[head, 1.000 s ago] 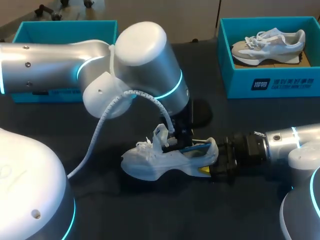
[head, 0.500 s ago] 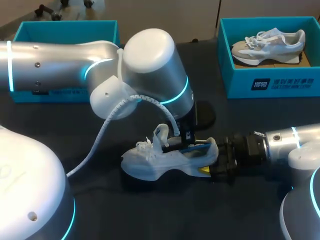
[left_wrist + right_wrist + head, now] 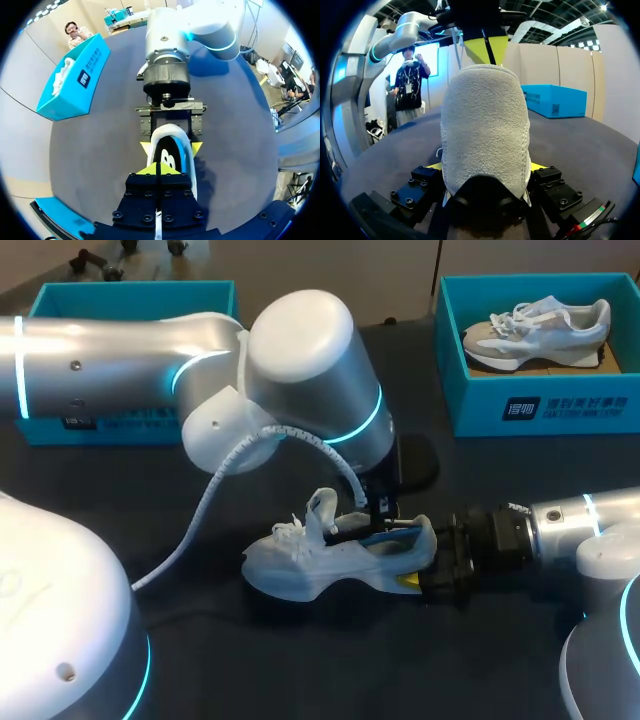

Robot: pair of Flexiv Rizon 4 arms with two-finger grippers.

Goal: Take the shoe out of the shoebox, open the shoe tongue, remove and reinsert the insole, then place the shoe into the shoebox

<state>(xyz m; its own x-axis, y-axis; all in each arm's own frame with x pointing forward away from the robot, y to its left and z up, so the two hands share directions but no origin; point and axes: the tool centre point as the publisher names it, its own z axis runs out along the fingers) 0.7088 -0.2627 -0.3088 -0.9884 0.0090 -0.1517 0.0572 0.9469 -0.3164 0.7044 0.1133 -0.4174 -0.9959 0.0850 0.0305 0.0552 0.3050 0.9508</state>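
While the shoe (image 3: 335, 558) lies on its sole in the middle of the table (image 3: 250, 660), well apart from both boxes, our right gripper (image 3: 410, 578) has it by the heel. In the right wrist view the fuzzy heel fills the gap and a yellow tip shows at either side, so that gripper is clamped on it. We read that as an anchor: it stops the shoe from sliding or lifting when something is pulled out of it.

Now to our left gripper (image 3: 157, 169): it comes down from above, right over the shoe's opening, yellow tips pressed together with no gap showing. Just ahead of those tips lies the dark insole (image 3: 167, 157) inside the shoe. Whether its edge is nipped between them we cannot tell; the pinch point is hidden.

From the head view the tongue stands up toward the laces, which leaves the opening free.

The empty shoebox (image 3: 130, 287) waits at the far left; the far right box (image 3: 540, 405) holds another shoe (image 3: 535, 330).
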